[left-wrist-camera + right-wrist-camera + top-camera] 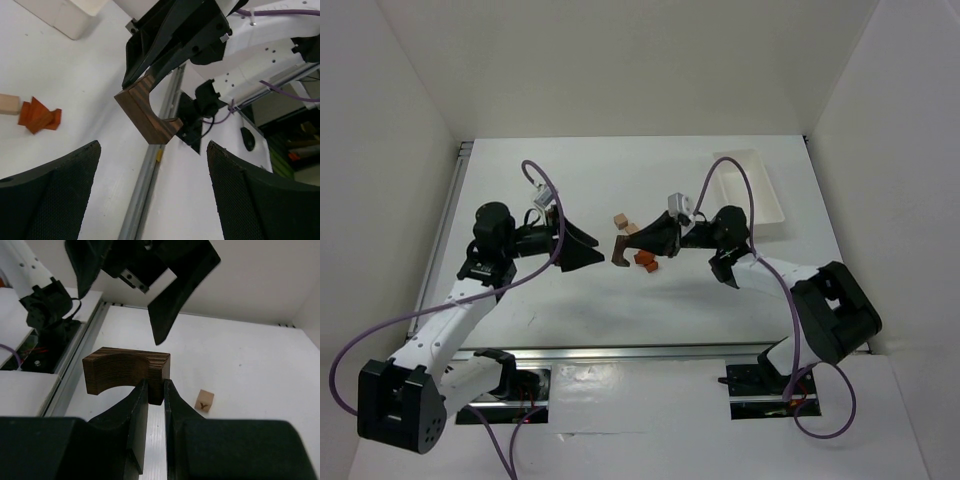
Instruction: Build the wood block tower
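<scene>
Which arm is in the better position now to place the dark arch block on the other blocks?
Right, probably. The right gripper is shut on the dark arch block, near the orange pieces in the top view. The left gripper is open and empty.

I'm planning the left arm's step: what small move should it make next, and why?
Probably ease the left gripper forward until its open fingers straddle the dark arch block, then close. The right gripper pinches that block by one edge, and it sits straight ahead of the left jaws, apart from them.
</scene>
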`<state>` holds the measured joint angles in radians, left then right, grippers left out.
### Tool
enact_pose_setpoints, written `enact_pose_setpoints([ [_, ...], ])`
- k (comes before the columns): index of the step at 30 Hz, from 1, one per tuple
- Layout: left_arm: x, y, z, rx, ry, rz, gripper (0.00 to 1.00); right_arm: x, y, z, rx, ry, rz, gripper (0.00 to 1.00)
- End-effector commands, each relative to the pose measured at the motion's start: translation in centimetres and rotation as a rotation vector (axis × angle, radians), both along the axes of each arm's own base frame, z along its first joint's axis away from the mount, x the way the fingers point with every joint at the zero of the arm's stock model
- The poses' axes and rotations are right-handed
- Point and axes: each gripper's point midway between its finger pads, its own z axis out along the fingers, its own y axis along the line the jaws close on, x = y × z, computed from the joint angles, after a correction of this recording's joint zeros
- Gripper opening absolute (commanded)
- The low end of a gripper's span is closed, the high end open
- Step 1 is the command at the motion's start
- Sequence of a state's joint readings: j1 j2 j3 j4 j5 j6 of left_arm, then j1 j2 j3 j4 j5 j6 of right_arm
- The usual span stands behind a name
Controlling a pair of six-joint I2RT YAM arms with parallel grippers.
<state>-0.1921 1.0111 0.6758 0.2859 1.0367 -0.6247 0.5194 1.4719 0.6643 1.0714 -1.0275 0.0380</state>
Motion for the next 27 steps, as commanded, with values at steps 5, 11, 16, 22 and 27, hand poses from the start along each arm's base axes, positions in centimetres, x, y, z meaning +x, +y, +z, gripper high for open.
enact_pose_setpoints([
  [5,-1.8,-0.5,2.0,-0.062,-0.094,-0.149,0.91,-3.8,-0.4,4.8,0.116,-0.244,0.135,0.00],
  [11,-2.5,-1.2,2.2,-0.081,-0.085,-0.195,0.88,-4.4,0.9,5.6,0.158,-0.293,0.163,0.00],
  [16,-2.3,-1.5,1.9,-0.083,-0.065,-0.196,0.84,-4.5,1.6,6.3,0.194,-0.317,0.178,0.00],
  [22,-1.9,-1.8,1.3,-0.073,-0.037,-0.195,0.84,-4.0,1.9,7.3,0.229,-0.340,0.166,0.00],
  [27,-2.2,-2.0,1.1,-0.075,-0.014,-0.223,0.84,-3.9,1.9,7.9,0.237,-0.379,0.169,0.00],
])
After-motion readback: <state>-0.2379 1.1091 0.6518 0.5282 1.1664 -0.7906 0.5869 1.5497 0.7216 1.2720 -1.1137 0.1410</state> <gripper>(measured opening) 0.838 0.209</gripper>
